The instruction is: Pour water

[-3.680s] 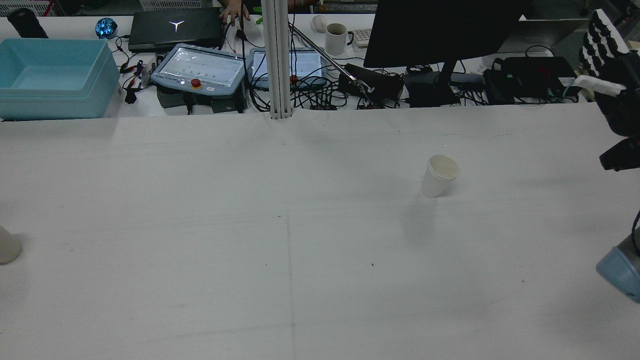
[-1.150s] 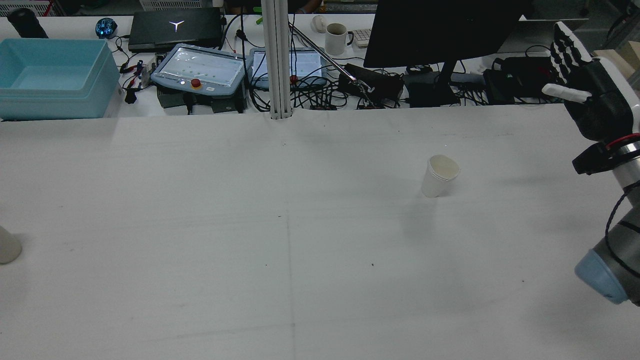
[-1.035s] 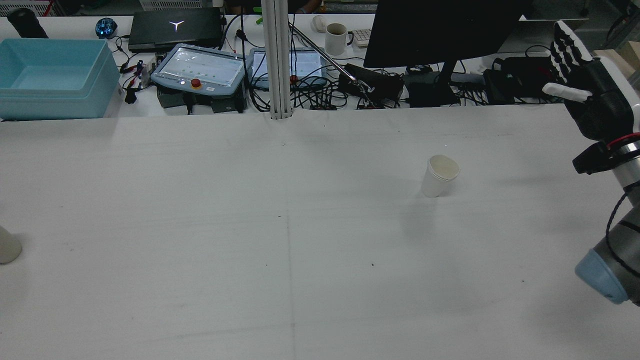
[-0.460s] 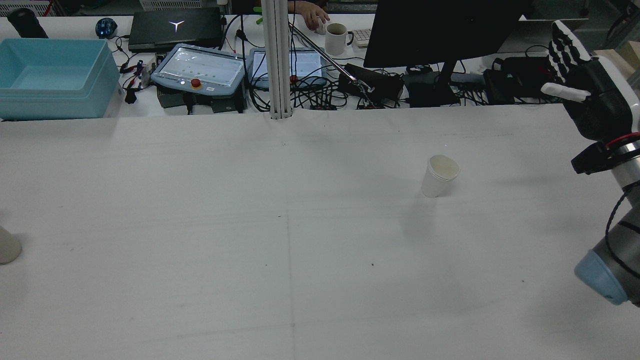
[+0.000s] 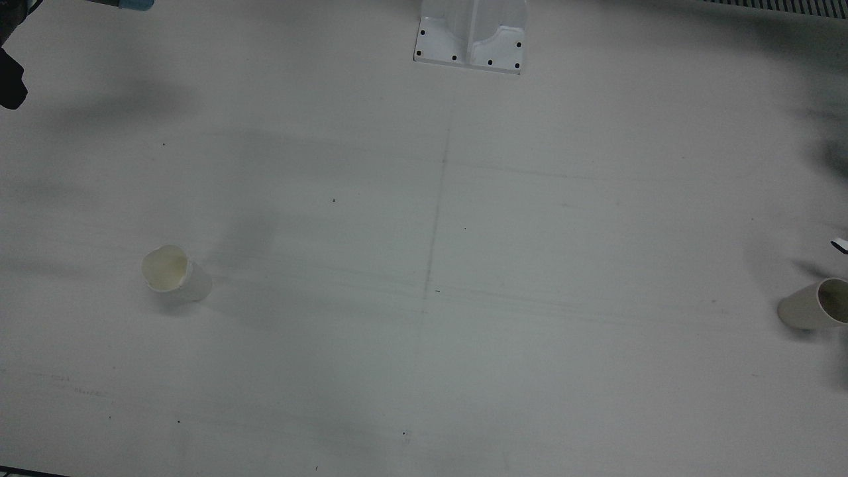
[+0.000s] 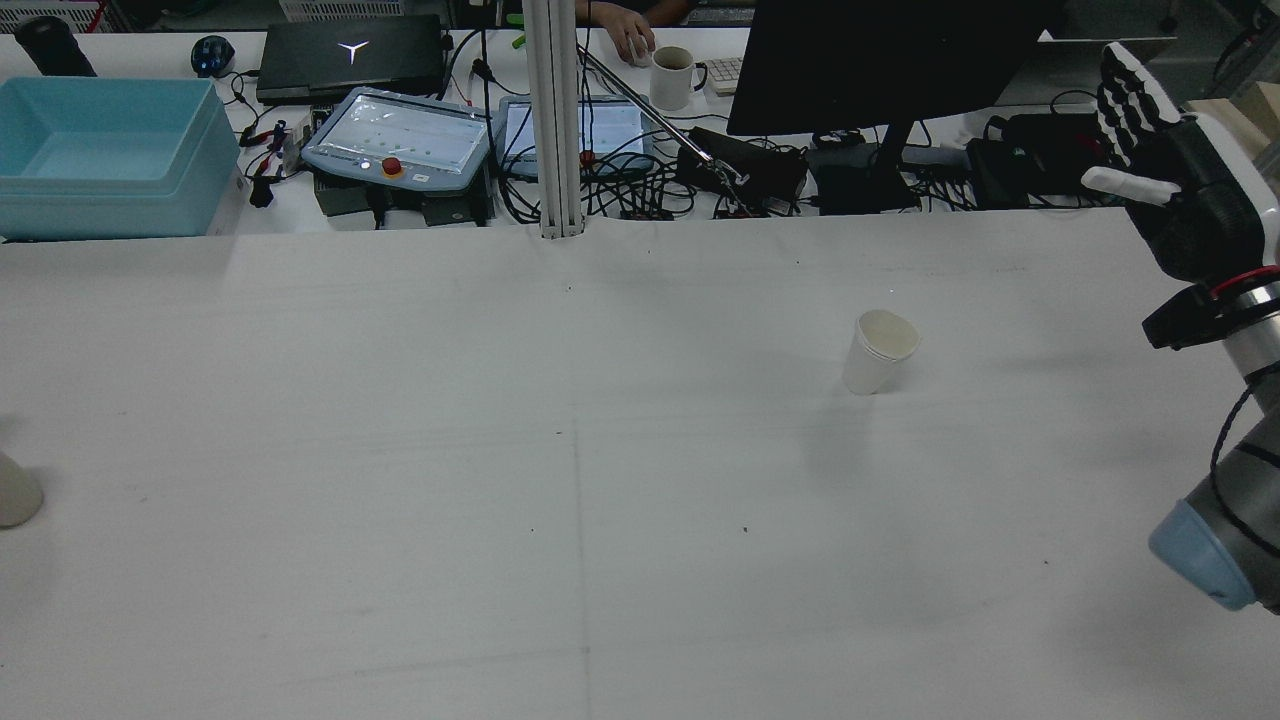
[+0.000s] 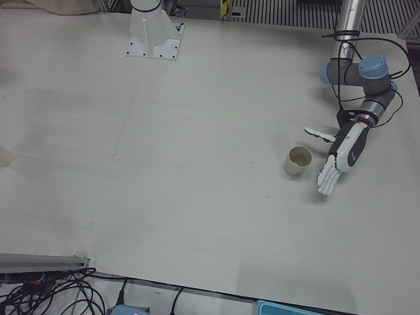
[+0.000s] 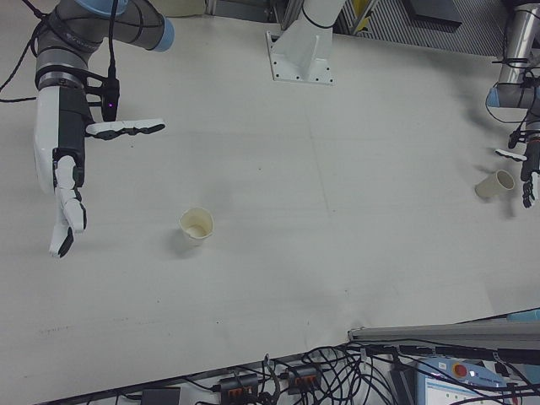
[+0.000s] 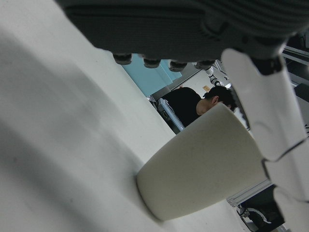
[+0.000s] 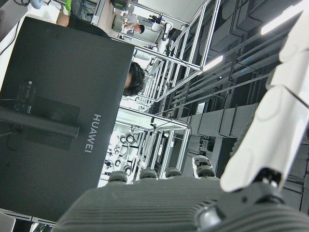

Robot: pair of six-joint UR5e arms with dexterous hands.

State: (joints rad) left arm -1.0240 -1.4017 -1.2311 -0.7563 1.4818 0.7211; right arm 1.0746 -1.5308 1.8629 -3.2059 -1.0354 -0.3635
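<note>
- Paper cups: one white cup stands upright on the table at about 3 o'clock of the right hand, well apart from it.
- Second cup stands upright just beside the left hand, at its 9 o'clock in the left-front view; touching cannot be told.
- Both hands are empty, fingers spread.
- Right hand hovers above the table.

white paper cup upright, table's right half; beige cup upright, far left
</note>
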